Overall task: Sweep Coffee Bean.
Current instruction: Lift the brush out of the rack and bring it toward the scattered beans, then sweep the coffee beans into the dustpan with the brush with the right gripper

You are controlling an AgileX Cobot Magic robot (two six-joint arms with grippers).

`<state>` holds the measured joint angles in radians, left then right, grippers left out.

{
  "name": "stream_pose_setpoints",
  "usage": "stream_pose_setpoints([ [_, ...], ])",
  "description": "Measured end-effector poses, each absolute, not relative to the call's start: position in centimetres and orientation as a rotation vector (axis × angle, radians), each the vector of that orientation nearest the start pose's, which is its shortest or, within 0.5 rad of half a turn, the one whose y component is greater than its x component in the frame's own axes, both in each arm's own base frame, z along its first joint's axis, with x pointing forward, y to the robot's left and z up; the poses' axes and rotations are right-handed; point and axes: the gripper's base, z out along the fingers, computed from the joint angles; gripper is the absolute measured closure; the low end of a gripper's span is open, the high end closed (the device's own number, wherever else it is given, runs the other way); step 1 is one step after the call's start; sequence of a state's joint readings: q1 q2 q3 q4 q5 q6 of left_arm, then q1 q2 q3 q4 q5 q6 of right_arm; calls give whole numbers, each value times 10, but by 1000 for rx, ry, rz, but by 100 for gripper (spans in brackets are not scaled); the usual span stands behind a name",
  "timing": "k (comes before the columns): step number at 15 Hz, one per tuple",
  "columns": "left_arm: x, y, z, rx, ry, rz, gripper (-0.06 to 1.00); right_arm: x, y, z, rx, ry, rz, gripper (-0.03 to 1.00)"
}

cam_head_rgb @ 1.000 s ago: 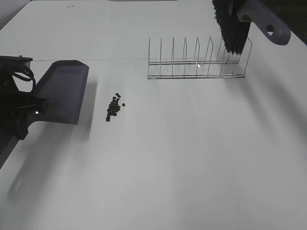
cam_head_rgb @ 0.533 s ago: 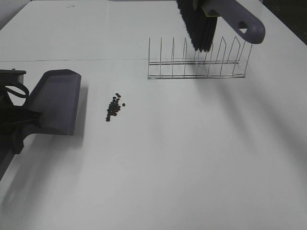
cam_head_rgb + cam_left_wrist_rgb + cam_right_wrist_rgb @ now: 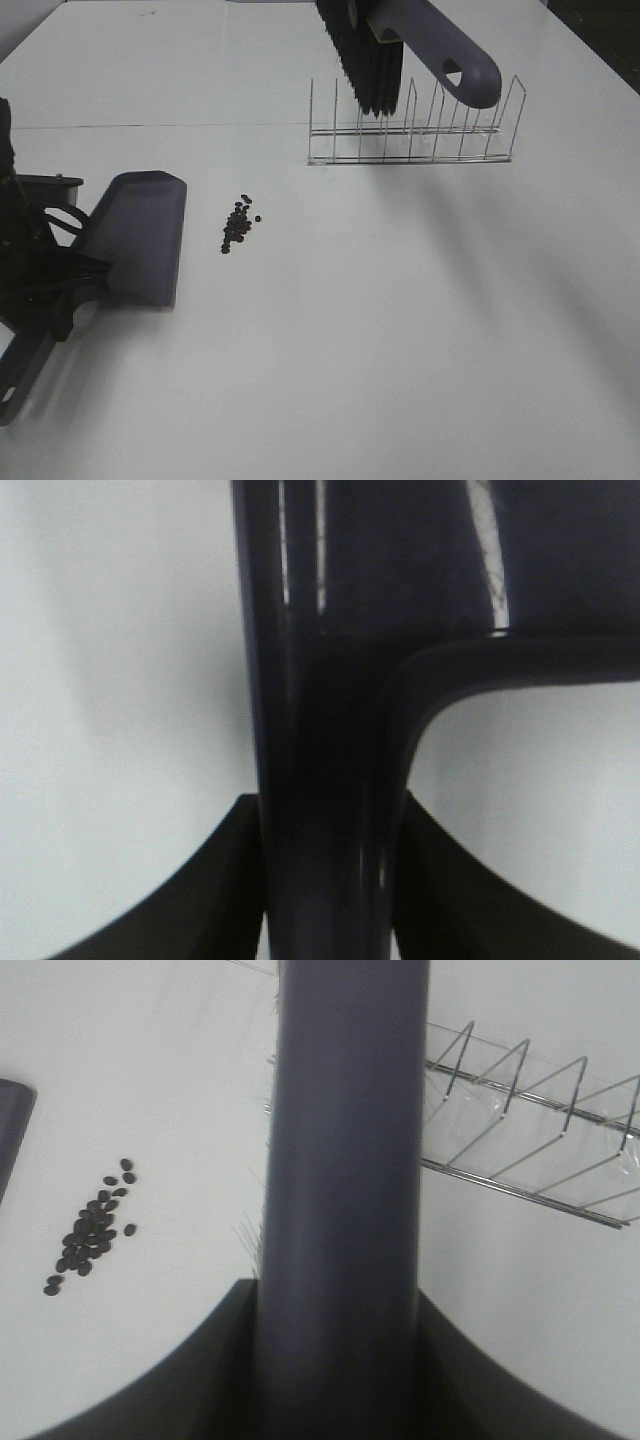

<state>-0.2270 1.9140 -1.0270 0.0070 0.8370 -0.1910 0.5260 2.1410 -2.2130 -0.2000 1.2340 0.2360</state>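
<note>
White tabletop (image 3: 420, 330) is filling the exterior high view. The coffee bean (image 3: 238, 222) pile is lying left of centre, near the front lip of the grey dustpan (image 3: 140, 235) but not touching it. The left gripper (image 3: 45, 275) is gripping the dustpan's handle at the left edge. A brush (image 3: 375, 60) is hanging bristles-down above a wire rack (image 3: 410, 135).

On the left wrist view, the jaws are pressing tight against the dark dustpan handle.

On the right wrist view, the right gripper (image 3: 340, 1305) is clamping the brush handle, with the beans lying on the table to one side and the rack on the other.
</note>
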Motion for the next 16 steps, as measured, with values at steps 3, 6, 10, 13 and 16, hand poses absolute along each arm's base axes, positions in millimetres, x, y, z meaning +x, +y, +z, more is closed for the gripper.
stream_pose_setpoints([
  [3, 308, -90, 97, 123, 3225, 35, 60, 413, 218, 283, -385, 2704, -86, 66],
  [6, 310, -91, 93, 112, 3246, 35, 60, 409, 215, 253, -379, 2794, -147, 66],
  [10, 311, -92, 93, 105, 3250, 29, 60, 412, 232, 203, -487, 2837, -297, 66],
  [13, 311, -92, 93, 104, 3250, 28, 60, 400, 265, 170, -684, 2771, -488, 66],
  [16, 311, -92, 93, 103, 3250, 27, 60, 382, 296, 131, -819, 2779, -522, 66],
])
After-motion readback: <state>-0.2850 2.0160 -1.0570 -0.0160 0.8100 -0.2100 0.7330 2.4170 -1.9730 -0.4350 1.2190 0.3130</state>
